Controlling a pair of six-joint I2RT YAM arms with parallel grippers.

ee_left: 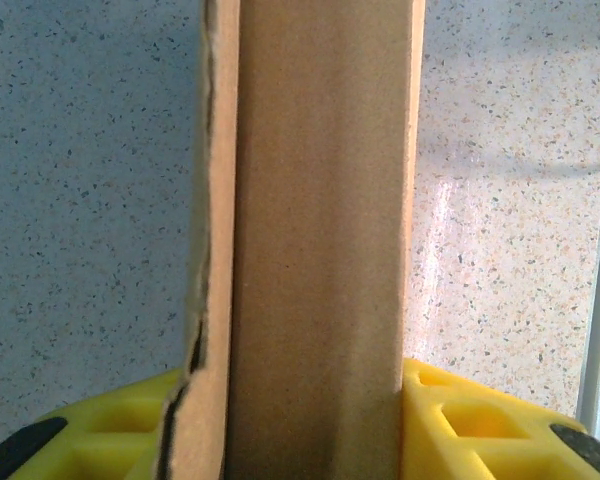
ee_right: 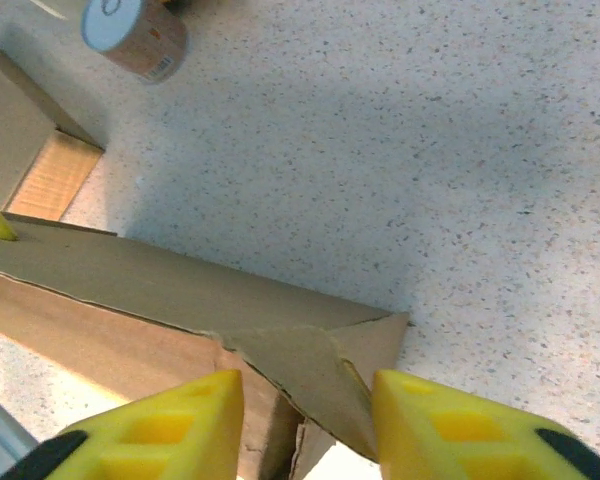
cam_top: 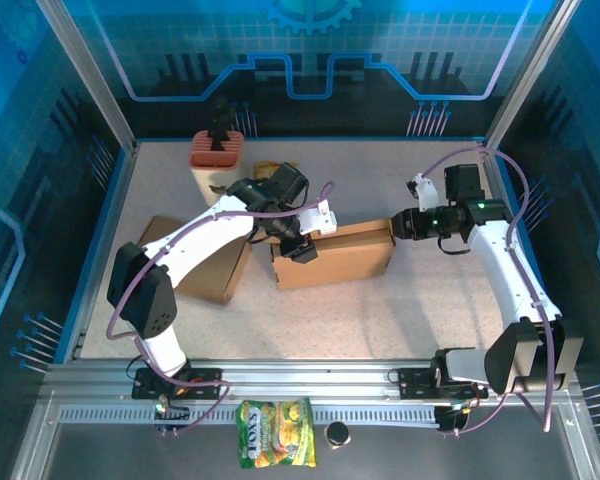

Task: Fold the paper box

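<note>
I see the paper box [cam_top: 332, 255] as a plain brown cardboard carton lying on a long side, spanning the gap between the left pincer [cam_top: 302, 247] at one end and the right pincer [cam_top: 395, 230] at the other. One of its panels stands upright, pinched between the left pincer's yellow fingers [ee_left: 460, 420], with a ragged left edge. At the right pincer a creased corner flap sits loose between the fingertips, not yet folded flat.

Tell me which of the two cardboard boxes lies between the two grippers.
The middle box, with the left gripper at one end and the right gripper at the other. The other box lies further left, partly under the left arm.
</note>
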